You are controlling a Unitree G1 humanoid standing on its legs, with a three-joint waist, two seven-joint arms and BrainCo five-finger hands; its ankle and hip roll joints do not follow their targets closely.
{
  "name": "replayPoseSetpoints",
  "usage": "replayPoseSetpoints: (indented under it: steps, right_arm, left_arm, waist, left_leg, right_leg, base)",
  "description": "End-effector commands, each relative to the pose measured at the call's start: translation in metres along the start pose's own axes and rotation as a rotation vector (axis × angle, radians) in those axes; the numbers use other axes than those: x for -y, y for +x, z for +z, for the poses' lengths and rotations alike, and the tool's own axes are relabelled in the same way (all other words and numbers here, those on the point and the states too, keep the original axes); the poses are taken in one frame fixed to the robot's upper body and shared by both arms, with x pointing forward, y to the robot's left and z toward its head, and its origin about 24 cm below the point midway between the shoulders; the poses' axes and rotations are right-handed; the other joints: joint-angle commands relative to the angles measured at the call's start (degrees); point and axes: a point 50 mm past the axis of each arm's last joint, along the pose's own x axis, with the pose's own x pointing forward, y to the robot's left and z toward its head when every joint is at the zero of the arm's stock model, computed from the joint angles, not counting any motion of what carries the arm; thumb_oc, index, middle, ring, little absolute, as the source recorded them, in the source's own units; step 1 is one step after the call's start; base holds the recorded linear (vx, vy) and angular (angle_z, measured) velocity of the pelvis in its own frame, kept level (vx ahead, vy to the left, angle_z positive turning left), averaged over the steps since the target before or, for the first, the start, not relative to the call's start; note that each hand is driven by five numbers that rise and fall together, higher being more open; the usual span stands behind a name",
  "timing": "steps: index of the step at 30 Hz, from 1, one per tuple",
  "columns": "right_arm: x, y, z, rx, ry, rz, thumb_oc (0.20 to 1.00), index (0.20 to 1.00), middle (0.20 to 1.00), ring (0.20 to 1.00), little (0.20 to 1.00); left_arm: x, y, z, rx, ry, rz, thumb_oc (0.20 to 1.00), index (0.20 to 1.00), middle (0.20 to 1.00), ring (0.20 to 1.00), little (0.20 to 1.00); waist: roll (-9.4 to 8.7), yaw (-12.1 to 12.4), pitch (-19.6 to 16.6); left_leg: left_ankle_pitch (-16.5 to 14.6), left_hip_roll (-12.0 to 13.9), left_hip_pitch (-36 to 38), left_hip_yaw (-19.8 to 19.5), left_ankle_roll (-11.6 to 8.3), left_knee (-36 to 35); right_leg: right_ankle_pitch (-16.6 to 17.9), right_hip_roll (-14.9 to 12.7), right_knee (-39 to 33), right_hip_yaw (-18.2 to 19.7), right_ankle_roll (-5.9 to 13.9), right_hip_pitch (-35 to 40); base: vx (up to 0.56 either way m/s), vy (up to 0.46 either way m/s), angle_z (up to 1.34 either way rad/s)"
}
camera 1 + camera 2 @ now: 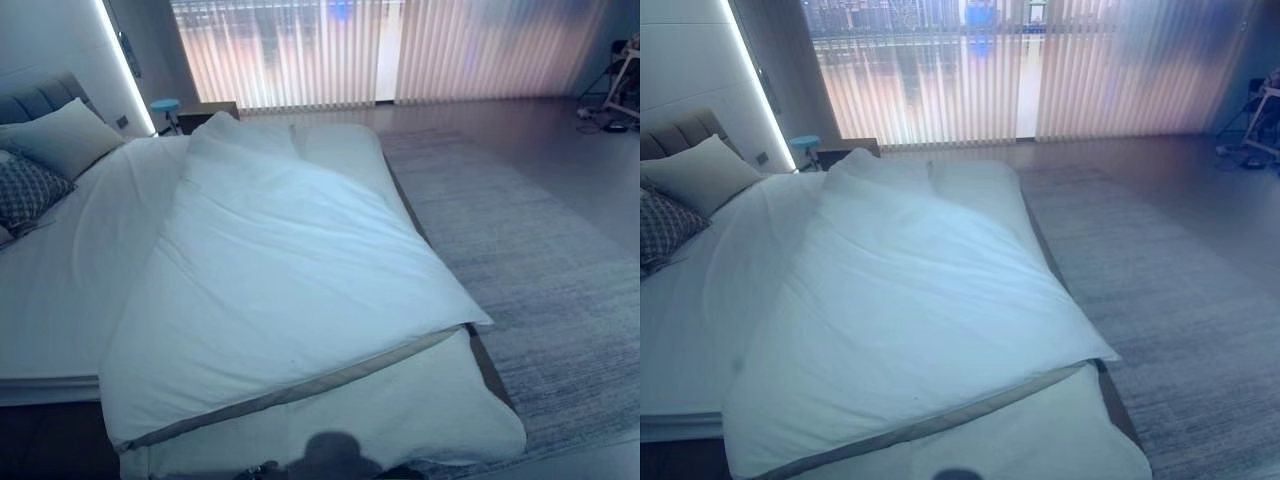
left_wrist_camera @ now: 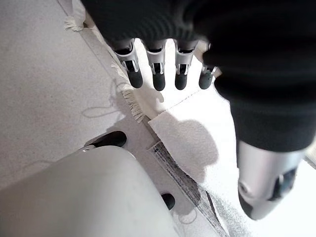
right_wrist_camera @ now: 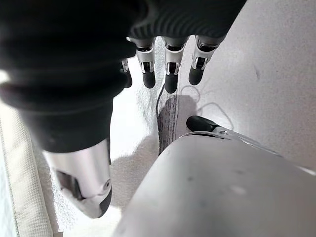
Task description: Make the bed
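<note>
Lying across the bed [image 1: 60,300], the big white duvet [image 1: 290,260] covered most of it. The duvet sat a bit crooked on the bed, with its near edge running at a slant across the foot of the bed. A grey-beige strip of its underside showed along that near edge. Below that edge, more white bedding [image 1: 400,410] covered the foot of the bed. On the side of the bed toward the pillows, the bare white sheet showed beside the duvet. A pale pillow [image 1: 62,135] and a dark patterned pillow [image 1: 25,190] lay at the head of the bed, apart from the duvet. A grey rug [image 1: 540,290] lay on the floor on the far side of the bed from the pillows.

The left hand [image 2: 163,29] hung down near the white bedding at the foot of the bed. Its fingers [image 2: 159,79] were straight and loose, holding nothing. The right hand [image 3: 168,29] hung the same way, its fingers [image 3: 171,79] straight and empty too. The duvet was not in either hand.
</note>
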Motion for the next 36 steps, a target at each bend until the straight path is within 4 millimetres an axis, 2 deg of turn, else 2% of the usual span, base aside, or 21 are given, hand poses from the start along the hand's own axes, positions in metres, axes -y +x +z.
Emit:
replayPoseSetpoints:
  steps: [1, 5, 7, 10, 12, 13, 14, 16, 17, 18, 19, 20, 21, 22, 24, 25, 27, 30, 31, 36]
  right_arm:
    - [-0.008, 0.002, 0.003, -0.013, 0.008, 0.018, 1.0, 1.0, 1.0, 1.0, 1.0]
    - [-0.008, 0.001, 0.001, -0.01, 0.025, 0.016, 1.0, 1.0, 1.0, 1.0, 1.0]
    - [-0.007, 0.001, 0.001, -0.004, 0.041, 0.006, 1.0, 1.0, 1.0, 1.0, 1.0]
    - [-0.006, 0.002, 0.003, 0.004, 0.051, 0.0, 1.0, 1.0, 1.0, 1.0, 1.0]
    - [0.0, 0.003, 0.019, 0.061, 0.07, -0.022, 1.0, 1.0, 1.0, 1.0, 1.0]
    - [0.004, 0.005, 0.033, 0.116, 0.076, -0.035, 1.0, 1.0, 1.0, 1.0, 1.0]
    - [0.004, 0.005, 0.033, 0.116, 0.076, -0.035, 1.0, 1.0, 1.0, 1.0, 1.0]
    - [0.014, 0.005, 0.055, 0.187, 0.084, -0.067, 1.0, 1.0, 1.0, 1.0, 1.0]
    - [0.014, 0.005, 0.055, 0.187, 0.084, -0.067, 1.0, 1.0, 1.0, 1.0, 1.0]
    - [0.017, 0.005, 0.064, 0.215, 0.086, -0.083, 1.0, 1.0, 1.0, 1.0, 1.0]
    - [0.021, 0.005, 0.081, 0.271, 0.108, -0.101, 1.0, 1.0, 1.0, 1.0, 1.0]
    - [0.021, 0.005, 0.082, 0.271, 0.108, -0.101, 1.0, 1.0, 1.0, 1.0, 1.0]
    - [0.021, 0.003, 0.096, 0.329, 0.133, -0.1, 1.0, 1.0, 1.0, 1.0, 1.0]
    - [0.021, 0.003, 0.096, 0.33, 0.133, -0.1, 1.0, 1.0, 1.0, 1.0, 1.0]
    - [0.022, 0.001, 0.113, 0.391, 0.16, -0.104, 1.0, 1.0, 1.0, 1.0, 1.0]
    - [0.022, 0.001, 0.113, 0.391, 0.16, -0.104, 1.0, 1.0, 1.0, 1.0, 1.0]
    - [0.02, -0.003, 0.129, 0.455, 0.174, -0.093, 1.0, 1.0, 1.0, 1.0, 1.0]
    - [0.02, -0.005, 0.136, 0.491, 0.205, -0.093, 1.0, 1.0, 1.0, 1.0, 1.0]
    - [0.021, -0.007, 0.142, 0.515, 0.209, -0.099, 1.0, 1.0, 1.0, 1.0, 1.0]
    - [0.024, -0.009, 0.151, 0.545, 0.232, -0.119, 1.0, 1.0, 1.0, 1.0, 1.0]
  left_arm:
    - [-0.007, 0.003, 0.011, 0.007, -0.088, 0.032, 1.0, 1.0, 1.0, 1.0, 1.0]
    - [-0.01, 0.002, 0.007, -0.004, -0.144, 0.056, 1.0, 1.0, 1.0, 1.0, 1.0]
    - [-0.012, 0.002, 0.007, 0.001, -0.252, 0.08, 1.0, 1.0, 1.0, 1.0, 1.0]
    - [-0.013, 0.002, 0.01, 0.013, -0.302, 0.09, 1.0, 1.0, 1.0, 1.0, 1.0]
    - [-0.017, 0.005, 0.023, 0.064, -0.505, 0.115, 1.0, 1.0, 1.0, 1.0, 1.0]
    - [-0.021, 0.006, 0.035, 0.109, -0.667, 0.12, 1.0, 1.0, 1.0, 1.0, 1.0]
    - [-0.021, 0.006, 0.035, 0.109, -0.667, 0.12, 1.0, 1.0, 1.0, 1.0, 1.0]
    - [-0.03, 0.008, 0.063, 0.207, -0.796, 0.124, 1.0, 1.0, 1.0, 1.0, 1.0]
    - [-0.03, 0.008, 0.063, 0.207, -0.796, 0.124, 1.0, 1.0, 1.0, 1.0, 1.0]
    - [-0.035, 0.008, 0.075, 0.247, -0.853, 0.128, 1.0, 1.0, 1.0, 1.0, 1.0]
    - [-0.044, 0.007, 0.097, 0.323, -0.935, 0.136, 1.0, 1.0, 1.0, 1.0, 1.0]
    - [-0.044, 0.007, 0.097, 0.323, -0.935, 0.136, 1.0, 1.0, 1.0, 1.0, 1.0]
    - [-0.056, 0.004, 0.123, 0.415, -1.03, 0.143, 1.0, 1.0, 1.0, 1.0, 1.0]
    - [-0.056, 0.004, 0.123, 0.415, -1.03, 0.144, 1.0, 1.0, 1.0, 1.0, 1.0]
    - [-0.068, -0.002, 0.147, 0.502, -1.125, 0.15, 1.0, 1.0, 1.0, 1.0, 1.0]
    - [-0.068, -0.002, 0.147, 0.503, -1.126, 0.15, 1.0, 1.0, 1.0, 1.0, 1.0]
    - [-0.078, -0.007, 0.164, 0.56, -1.191, 0.153, 1.0, 1.0, 1.0, 1.0, 1.0]
    - [-0.085, -0.011, 0.178, 0.606, -1.226, 0.152, 1.0, 1.0, 1.0, 1.0, 1.0]
    - [-0.09, -0.015, 0.19, 0.639, -1.255, 0.153, 1.0, 1.0, 1.0, 1.0, 1.0]
    - [-0.102, -0.023, 0.207, 0.688, -1.333, 0.168, 1.0, 1.0, 1.0, 1.0, 1.0]
  waist:
    - [-3.59, -0.3, -0.63]
    - [-3.84, -0.35, -0.39]
    - [-4.04, -0.26, 0.2]
    - [-4.06, -0.25, 0.73]
    - [-4.16, -0.31, 3.93]
    - [-4.23, -0.61, 6.52]
    - [-4.23, -0.6, 6.5]
    - [-4.35, -1.19, 10.41]
    - [-4.36, -1.19, 10.34]
    - [-4.46, -1.44, 11.88]
    - [-4.62, -2.01, 13.91]
    - [-4.62, -2.03, 13.76]
    - [-4.91, -2.81, 15.12]
    - [-4.88, -2.87, 14.9]
    - [-5.13, -3.51, 15.62]
    - [-5.11, -3.53, 15.42]
    - [-5.61, -4.07, 16.07]
    - [-5.72, -4.5, 16.36]
    - [-6.06, -4.78, 17.03]
    - [-6.27, -5.48, 17.26]
  left_leg:
    - [0.13, -3.64, -2.22, 0.08, 3.1, -0.14]
    - [0.12, -3.37, -2.12, 0.03, 2.96, -0.14]
    - [0.26, -3.21, -2.45, 0.02, 2.87, -0.14]
    - [0.5, -3.18, -2.67, -0.04, 2.87, -0.14]
    - [0.82, -3.22, -4.6, 0.23, 2.88, 1.12]
    - [0.68, -3.24, -6.36, 0.98, 2.85, 2.88]
    - [0.65, -3.25, -6.42, 0.99, 2.85, 2.93]
    - [-0.26, -3.9, -11.49, 1.99, 2.6, 8.59]
    - [-0.32, -3.91, -11.67, 2.0, 2.6, 8.75]
    - [-0.87, -4.29, -13.79, 2.29, 2.48, 11.32]
    - [-1.7, -4.83, -18.58, 2.59, 2.22, 15.95]
    - [-1.77, -4.84, -18.87, 2.59, 2.22, 16.15]
    - [-2.26, -4.82, -23.65, 2.97, 2.03, 20.42]
    - [-2.36, -4.84, -24.08, 2.94, 2.04, 20.72]
    - [-3.0, -4.55, -29.35, 3.11, 1.94, 24.88]
    - [-3.1, -4.55, -29.75, 3.13, 1.95, 25.15]
    - [-3.69, -4.08, -33.58, 3.31, 1.58, 28.14]
    - [-4.13, -3.76, -36.21, 3.26, 1.4, 29.97]
    - [-4.15, -3.51, -37.95, 3.14, 1.22, 31.2]
    - [-4.74, -2.99, -40.53, 3.14, 1.28, 33.24]
  right_leg:
    - [0.73, -2.92, 0.5, 0.73, 3.99, -0.89]
    - [0.37, -2.68, 0.93, 0.68, 3.85, -0.94]
    - [0.16, -2.47, 0.69, 0.64, 3.74, -1.17]
    - [0.11, -2.42, 0.74, 0.63, 3.66, -1.35]
    - [-0.14, -2.52, 2.75, 0.6, 3.52, -3.64]
    - [-0.51, -2.64, 6.03, 0.93, 3.39, -6.36]
    - [-0.54, -2.64, 6.09, 0.94, 3.39, -6.43]
    - [-1.32, -3.03, 11.17, 1.4, 3.61, -11.45]
    - [-1.36, -3.04, 11.27, 1.41, 3.61, -11.61]
    - [-1.58, -3.16, 13.44, 1.65, 3.79, -13.6]
    - [-1.97, -3.5, 17.22, 1.99, 3.88, -17.77]
    - [-2.03, -3.52, 17.37, 2.0, 3.88, -18.04]
    - [-2.69, -4.0, 20.69, 1.93, 3.96, -21.9]
    - [-2.77, -4.02, 20.91, 1.92, 3.97, -22.28]
    - [-3.73, -4.13, 24.36, 1.99, 3.72, -27.4]
    - [-3.82, -4.14, 24.62, 2.03, 3.71, -27.8]
    - [-4.66, -4.29, 27.47, 2.28, 3.4, -31.19]
    - [-5.24, -4.29, 29.79, 2.52, 3.2, -33.99]
    - [-5.42, -3.87, 31.07, 2.86, 2.92, -35.75]
    - [-5.71, -3.73, 32.29, 3.1, 2.68, -38.22]
  base:
    - [0.0, 0.0, 0.0]
    - [0.0, 0.0, 0.0]
    - [-0.01, -0.018, 0.0]
    - [-0.05, -0.008, -0.02]
    - [-0.22, -0.003, 0.01]
    - [-0.19, 0.01, 0.0]
    - [-0.29, 0.023, -0.11]
    - [-0.26, 0.022, -0.14]
    - [-0.21, 0.02, -0.14]
    - [-0.27, 0.033, -0.15]
    - [-0.27, 0.033, -0.1]
    - [-0.31, 0.022, -0.1]
    - [-0.14, 0.003, -0.13]
    - [-0.18, -0.003, -0.08]
    - [-0.12, -0.006, 0.12]
    - [-0.13, -0.018, 0.04]
    - [-0.09, -0.033, -0.08]
    - [-0.05, -0.018, -0.07]
    - [-0.06, -0.02, -0.02]
    - [-0.01, 0.005, -0.06]
